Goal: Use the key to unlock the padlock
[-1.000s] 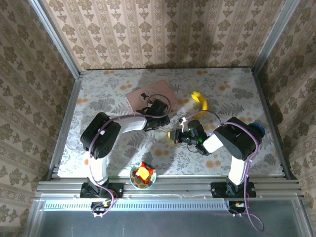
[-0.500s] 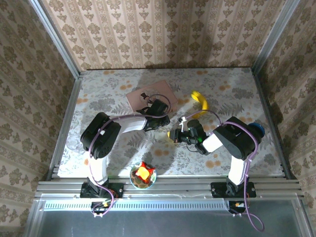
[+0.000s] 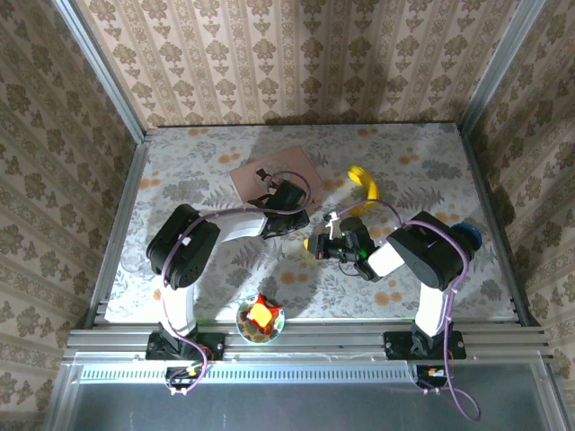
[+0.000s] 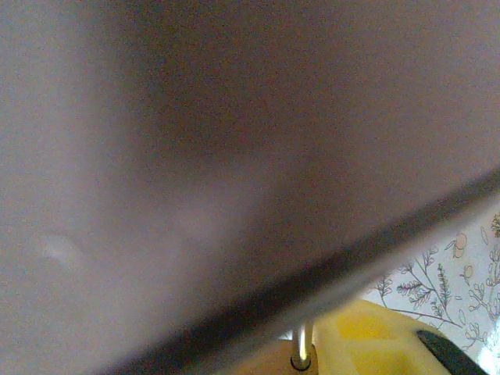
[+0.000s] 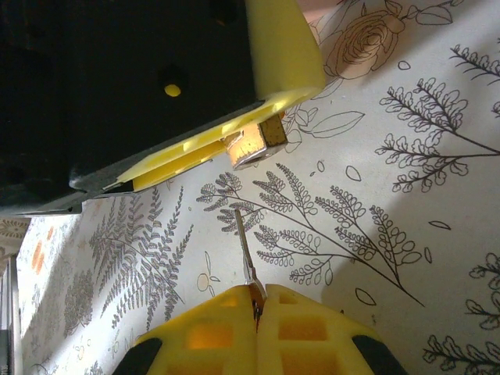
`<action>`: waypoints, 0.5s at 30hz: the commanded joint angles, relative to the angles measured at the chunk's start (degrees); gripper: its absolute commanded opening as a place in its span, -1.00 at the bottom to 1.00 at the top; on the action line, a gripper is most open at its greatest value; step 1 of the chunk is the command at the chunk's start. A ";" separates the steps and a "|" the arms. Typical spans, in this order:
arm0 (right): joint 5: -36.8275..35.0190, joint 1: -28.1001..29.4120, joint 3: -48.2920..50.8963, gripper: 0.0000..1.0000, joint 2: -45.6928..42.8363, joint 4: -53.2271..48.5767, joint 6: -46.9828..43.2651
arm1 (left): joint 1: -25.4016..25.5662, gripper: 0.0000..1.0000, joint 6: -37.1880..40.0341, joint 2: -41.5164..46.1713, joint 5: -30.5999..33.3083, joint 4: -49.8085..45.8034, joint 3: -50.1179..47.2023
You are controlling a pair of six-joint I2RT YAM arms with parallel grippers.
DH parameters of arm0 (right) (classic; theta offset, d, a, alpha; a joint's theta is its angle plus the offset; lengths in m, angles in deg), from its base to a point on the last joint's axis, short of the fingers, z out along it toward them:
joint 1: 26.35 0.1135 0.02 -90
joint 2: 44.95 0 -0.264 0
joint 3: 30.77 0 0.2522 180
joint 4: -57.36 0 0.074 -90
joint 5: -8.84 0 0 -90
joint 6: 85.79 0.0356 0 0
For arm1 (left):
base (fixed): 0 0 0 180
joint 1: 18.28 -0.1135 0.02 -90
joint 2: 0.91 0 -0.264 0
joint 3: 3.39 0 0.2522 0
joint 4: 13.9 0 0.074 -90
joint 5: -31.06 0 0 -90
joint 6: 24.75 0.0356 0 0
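Observation:
My left gripper (image 3: 296, 218) is shut on the small brass padlock (image 5: 256, 141), which sticks out from between its yellow fingers (image 5: 283, 55). In the left wrist view the padlock's silvery shackle (image 4: 301, 345) rises from the brass body beside a yellow finger (image 4: 375, 336). My right gripper (image 5: 258, 301) is shut on the key (image 5: 244, 246). The thin blade points up at the padlock's bottom face, a short gap away and slightly left of it. In the top view the right gripper (image 3: 317, 244) sits just right of and below the left one, mid-table.
A pink box (image 3: 274, 175) lies behind the left gripper and blurs across most of the left wrist view. A yellow banana (image 3: 364, 182) lies at the back right. A bowl with red and yellow pieces (image 3: 260, 321) stands at the near edge. A blue object (image 3: 471, 235) sits behind the right arm.

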 commanded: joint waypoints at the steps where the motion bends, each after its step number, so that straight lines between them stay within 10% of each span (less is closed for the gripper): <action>1: -1.79 0.54 -0.67 -1.00 2.02 -0.44 0.30 | -0.27 -1.00 -0.94 1.54 -1.77 1.39 -0.06; 15: -5.96 0.53 -2.24 -1.00 2.71 -2.65 3.99 | -0.11 -1.00 -0.42 2.37 -1.51 2.18 -0.63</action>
